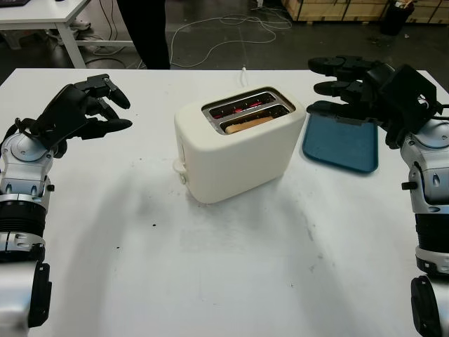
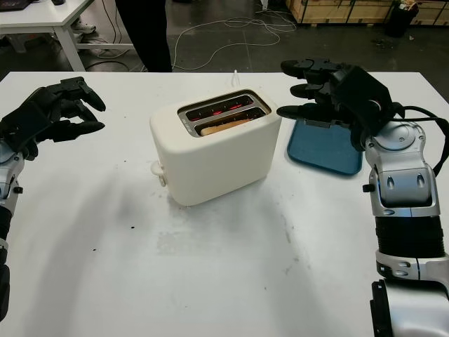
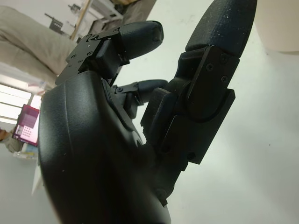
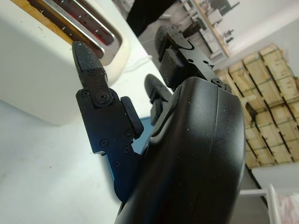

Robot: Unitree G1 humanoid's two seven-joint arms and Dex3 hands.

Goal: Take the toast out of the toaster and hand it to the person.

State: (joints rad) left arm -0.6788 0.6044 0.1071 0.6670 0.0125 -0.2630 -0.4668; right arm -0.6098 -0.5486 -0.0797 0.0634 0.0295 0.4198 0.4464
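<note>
A cream toaster (image 1: 238, 144) sits in the middle of the white tabletop (image 1: 210, 281). It has two slots on top. The toast (image 1: 247, 124) is down in the near slot, with just its brown top edge showing. The far slot glows red inside.

The right hand (image 2: 309, 90) is up in the air just to the right of the toaster, above the near edge of a blue tray (image 2: 324, 149). It is open and holds nothing. The left hand (image 1: 88, 109) is well off to the left, over the tabletop. It is mostly closed and holds nothing.

A person (image 1: 151, 31) in dark clothes stands at the far side of the tabletop.

So the job looks like it is at the start: the toast is not out yet. The right hand is closer, so next it likely needs to go left over the near slot, come down, and pinch the top edge of the toast. The edge sticks up very little, so the pinch has to be careful.
</note>
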